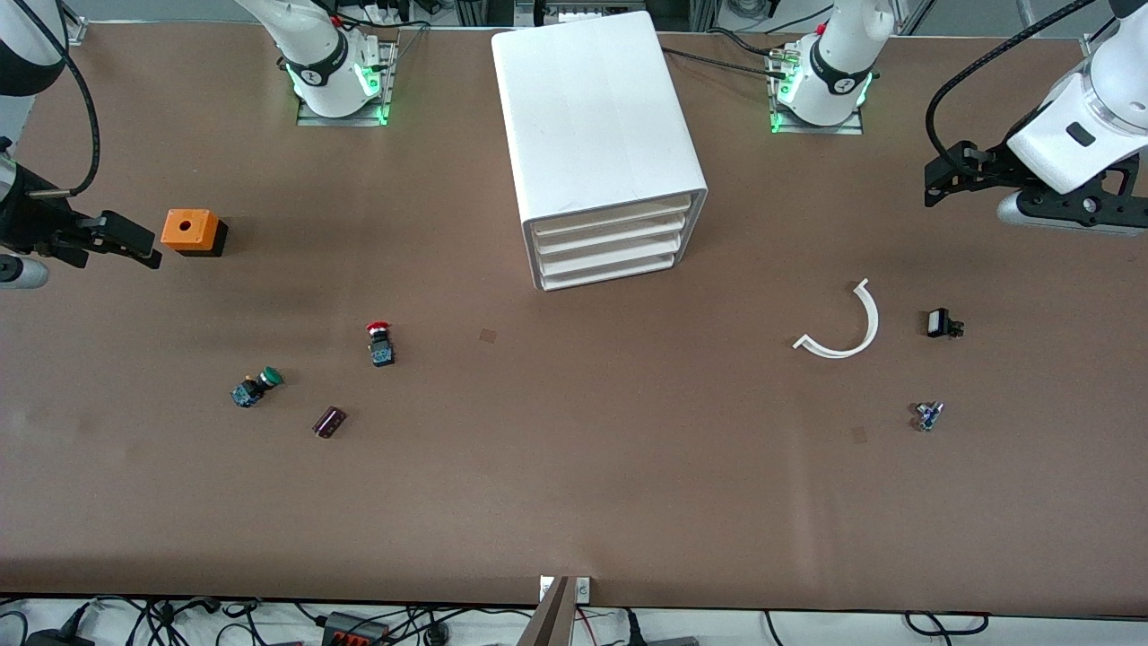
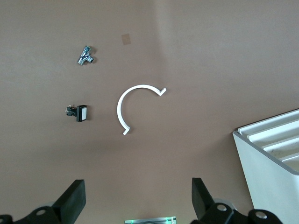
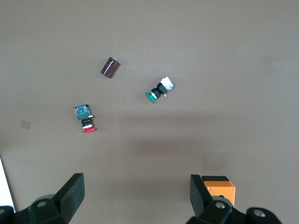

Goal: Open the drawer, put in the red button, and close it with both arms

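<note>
The white cabinet (image 1: pixel 596 135) stands in the middle of the table with its four drawers (image 1: pixel 610 244) all shut; its corner shows in the left wrist view (image 2: pixel 271 158). The red button (image 1: pixel 380 344) lies on the table nearer the front camera than the cabinet, toward the right arm's end; it also shows in the right wrist view (image 3: pixel 85 120). My right gripper (image 1: pixel 139 247) is open and empty, up beside the orange box (image 1: pixel 190 231); in its own view (image 3: pixel 137 198) nothing is between the fingers. My left gripper (image 1: pixel 942 175) is open and empty, up over the left arm's end of the table (image 2: pixel 138 200).
A green-capped switch (image 1: pixel 256 387) and a purple cylinder (image 1: pixel 329 422) lie near the red button. A white curved strip (image 1: pixel 843 327), a small black part (image 1: pixel 942 323) and a small metal part (image 1: pixel 927 415) lie toward the left arm's end.
</note>
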